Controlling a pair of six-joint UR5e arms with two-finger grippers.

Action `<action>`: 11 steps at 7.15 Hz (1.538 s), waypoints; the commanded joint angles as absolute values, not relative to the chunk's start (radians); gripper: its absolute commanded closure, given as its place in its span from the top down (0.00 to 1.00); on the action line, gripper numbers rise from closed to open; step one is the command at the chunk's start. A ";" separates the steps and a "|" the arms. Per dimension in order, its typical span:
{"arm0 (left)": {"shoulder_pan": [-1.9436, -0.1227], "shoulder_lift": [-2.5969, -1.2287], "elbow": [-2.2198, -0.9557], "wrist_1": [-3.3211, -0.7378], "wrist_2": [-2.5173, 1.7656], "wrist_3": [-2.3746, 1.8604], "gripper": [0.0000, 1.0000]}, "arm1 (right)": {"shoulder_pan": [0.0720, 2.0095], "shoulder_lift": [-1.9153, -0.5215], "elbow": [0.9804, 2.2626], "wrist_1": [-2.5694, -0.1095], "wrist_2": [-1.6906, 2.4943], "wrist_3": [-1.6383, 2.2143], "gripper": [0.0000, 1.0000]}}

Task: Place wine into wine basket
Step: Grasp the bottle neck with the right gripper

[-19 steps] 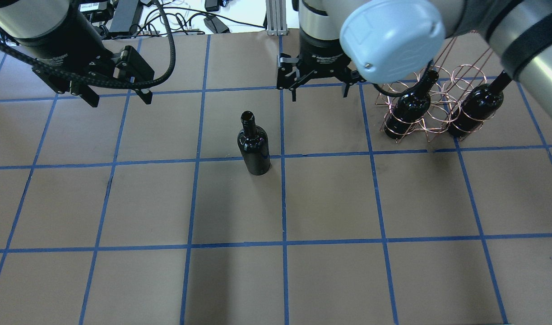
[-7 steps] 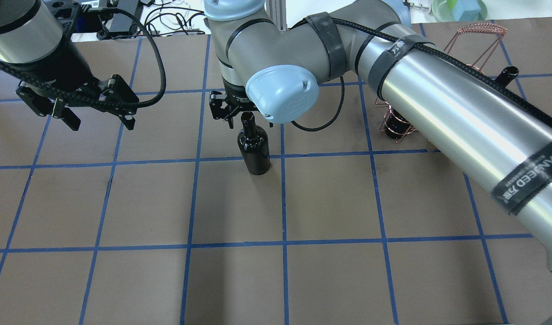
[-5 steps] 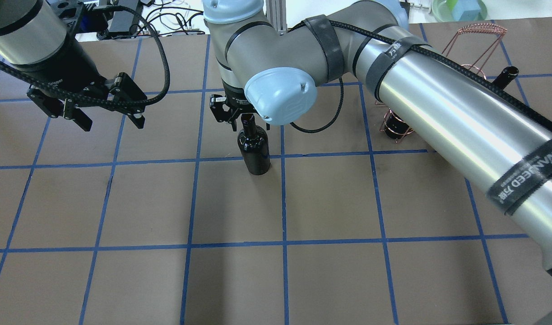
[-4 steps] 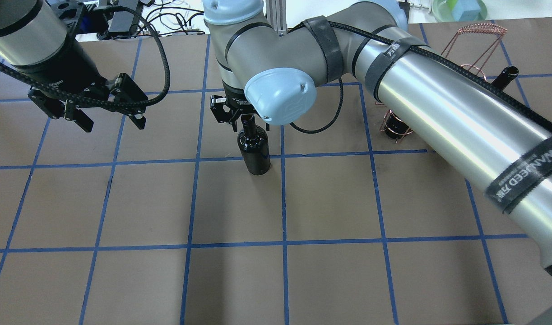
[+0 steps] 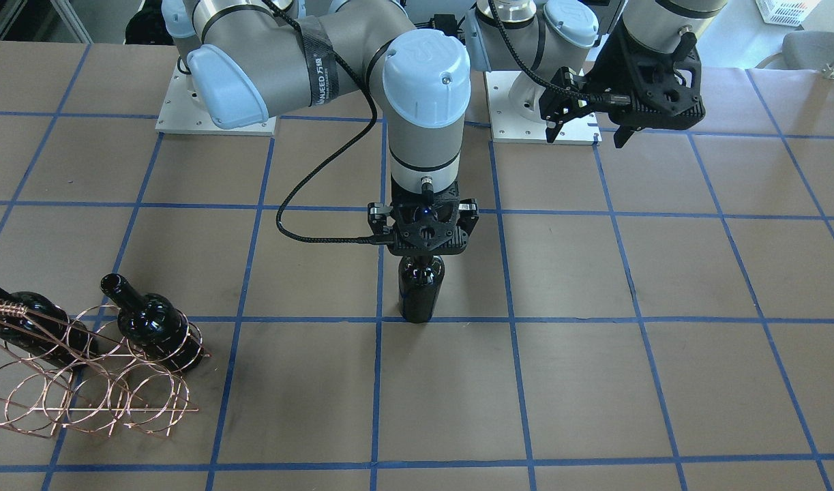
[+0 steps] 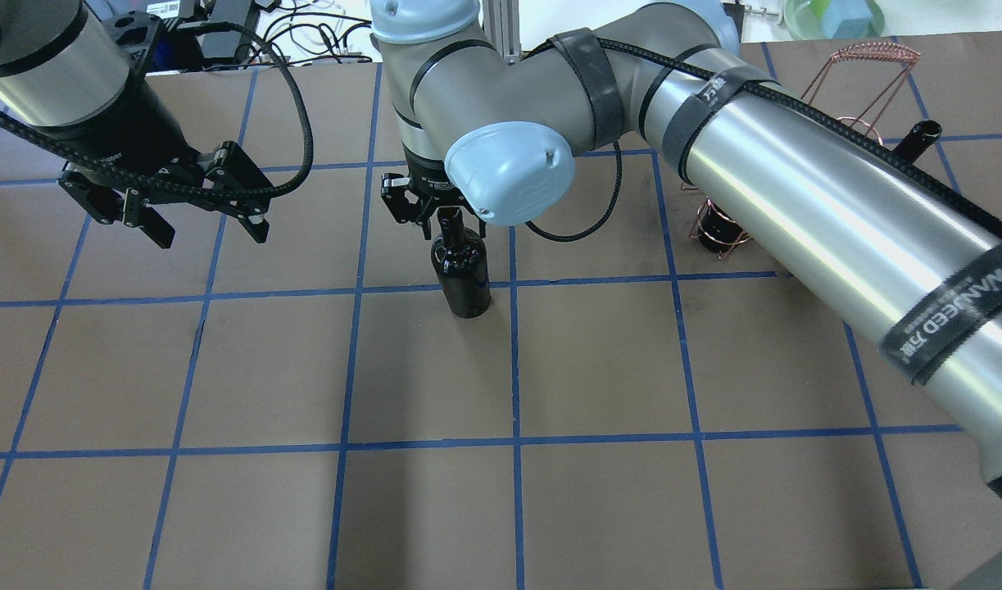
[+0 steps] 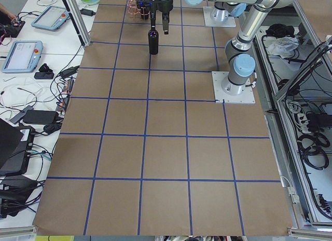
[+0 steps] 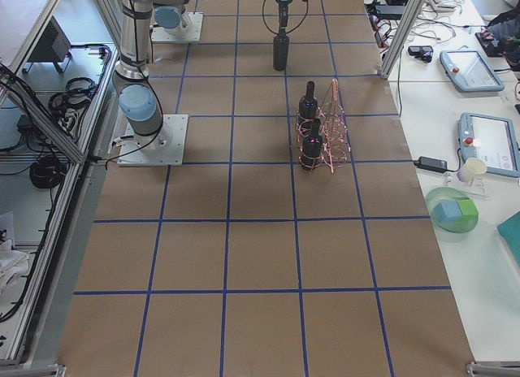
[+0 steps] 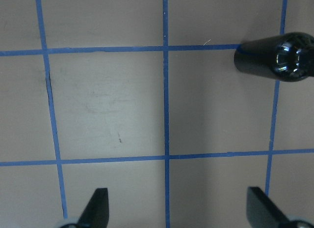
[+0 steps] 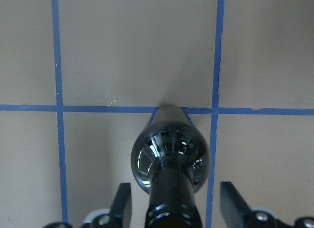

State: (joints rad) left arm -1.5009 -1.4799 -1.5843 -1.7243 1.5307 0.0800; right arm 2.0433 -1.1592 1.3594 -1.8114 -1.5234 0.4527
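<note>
- The left gripper (image 6: 211,238) hangs spread wide and empty, shifted slightly from a moment ago.
- The wine (image 6: 464,279) stands upright mid-table, its neck between the right gripper (image 10: 176,198)'s parted jaws, ungripped and unchanged.
- The wine basket (image 5: 89,385) sits well apart.

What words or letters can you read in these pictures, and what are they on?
"WANJEED", then signs too blurred to read: black strap on the right arm.
White print on the left arm's wrist: too small to read.
The wine: no label.
</note>
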 commanded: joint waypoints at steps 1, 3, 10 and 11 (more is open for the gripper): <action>-1.502 -1.488 -1.591 -1.715 1.516 0.063 1.00 | 2.043 -1.158 1.359 -1.827 -1.522 0.454 0.66; -1.509 -1.509 -1.588 -1.651 1.516 0.077 1.00 | 2.043 -1.158 1.362 -1.821 -1.520 0.457 0.38; -1.513 -1.523 -1.588 -1.594 1.525 0.074 1.00 | 1.988 -1.205 1.356 -1.705 -1.523 0.303 0.00; -1.513 -1.523 -1.589 -1.592 1.525 0.078 1.00 | 1.952 -1.253 1.356 -1.654 -1.523 0.234 0.00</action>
State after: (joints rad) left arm -1.5125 -1.5229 -1.5886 -1.5942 1.5244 0.0719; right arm 1.9913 -1.2048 1.3575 -1.7119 -1.5212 0.3075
